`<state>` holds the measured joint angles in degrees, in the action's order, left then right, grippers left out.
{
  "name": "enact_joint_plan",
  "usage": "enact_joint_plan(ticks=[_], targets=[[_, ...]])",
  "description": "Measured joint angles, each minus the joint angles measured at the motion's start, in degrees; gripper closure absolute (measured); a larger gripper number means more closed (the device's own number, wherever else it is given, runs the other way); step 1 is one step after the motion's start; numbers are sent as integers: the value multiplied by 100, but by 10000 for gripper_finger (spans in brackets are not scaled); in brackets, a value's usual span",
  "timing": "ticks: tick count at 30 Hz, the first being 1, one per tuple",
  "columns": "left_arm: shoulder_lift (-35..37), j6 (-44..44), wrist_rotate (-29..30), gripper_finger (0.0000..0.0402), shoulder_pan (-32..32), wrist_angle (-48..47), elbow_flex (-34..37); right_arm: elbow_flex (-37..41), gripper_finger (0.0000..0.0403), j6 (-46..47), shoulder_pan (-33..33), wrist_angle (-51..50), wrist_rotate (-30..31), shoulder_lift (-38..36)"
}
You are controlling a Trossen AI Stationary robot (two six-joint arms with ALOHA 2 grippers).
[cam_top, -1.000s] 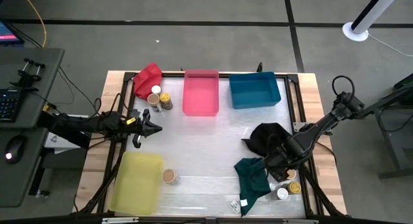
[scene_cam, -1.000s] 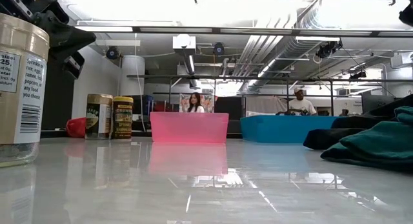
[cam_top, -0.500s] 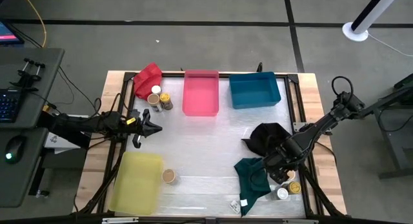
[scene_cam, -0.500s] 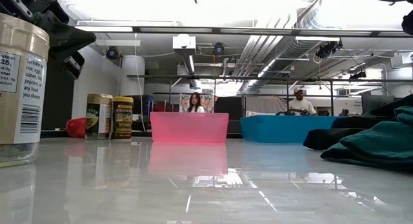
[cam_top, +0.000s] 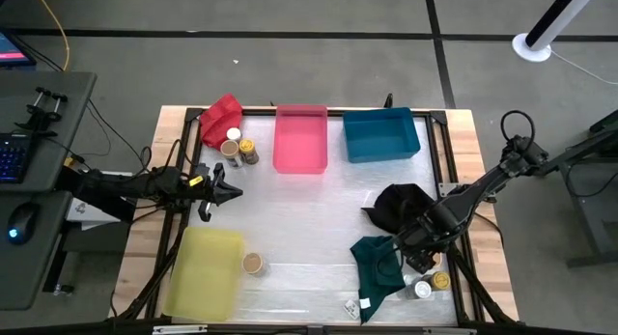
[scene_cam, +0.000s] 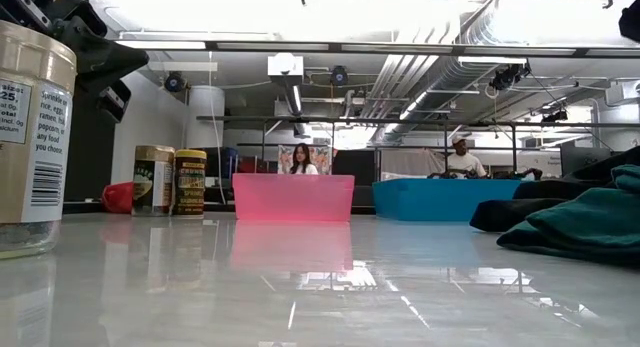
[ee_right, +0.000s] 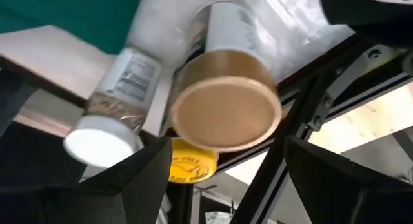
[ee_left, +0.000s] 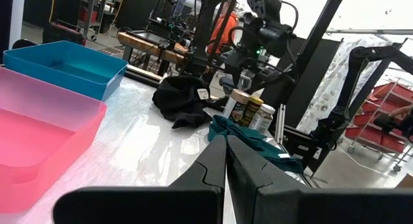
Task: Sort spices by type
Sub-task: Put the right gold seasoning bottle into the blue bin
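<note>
My right gripper (cam_top: 426, 259) is open over the table's near right corner, pointing down. A tan-lidded jar (ee_right: 226, 112) stands between its fingers. Beside it stand a white-lidded jar (cam_top: 422, 290) and a yellow-lidded jar (cam_top: 441, 280). A white-lidded (cam_top: 232, 135), a yellow-lidded (cam_top: 247, 145) and a third jar (cam_top: 232, 149) stand by the red cloth (cam_top: 221, 118). Another tan-lidded jar (cam_top: 253, 264) stands next to the yellow tray (cam_top: 205, 272). My left gripper (cam_top: 228, 190) waits shut at the left side. My right gripper comes at the tan-lidded jar's lid end (ee_right: 226, 112) from above, one finger (ee_right: 145, 179) on each side of it. I cannot tell whether the fingers touch it. The jar stands upright on the table.
A pink tray (cam_top: 300, 137) and a blue tray (cam_top: 380, 134) sit at the far edge. A black cloth (cam_top: 401, 208) and a teal cloth (cam_top: 379, 267) lie beside my right gripper. The black frame rail (cam_top: 454, 267) runs close to the corner jars. People show beyond the table.
My right gripper has crept a little toward the near right corner and now covers part of the tan-lidded jar in the high view. The jars, trays and cloths have stayed where they were.
</note>
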<state>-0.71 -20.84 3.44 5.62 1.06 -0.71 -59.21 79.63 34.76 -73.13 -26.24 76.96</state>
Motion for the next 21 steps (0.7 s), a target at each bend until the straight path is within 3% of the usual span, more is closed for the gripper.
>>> enact_joint_plan(ticks=[16, 21], targets=[[0, 0, 0, 401, 1, 0, 0, -136, 109, -235, 63, -174, 36, -12], [0, 0, 0, 401, -1, 2, 0, -136, 86, -238, 66, -270, 254, -13]])
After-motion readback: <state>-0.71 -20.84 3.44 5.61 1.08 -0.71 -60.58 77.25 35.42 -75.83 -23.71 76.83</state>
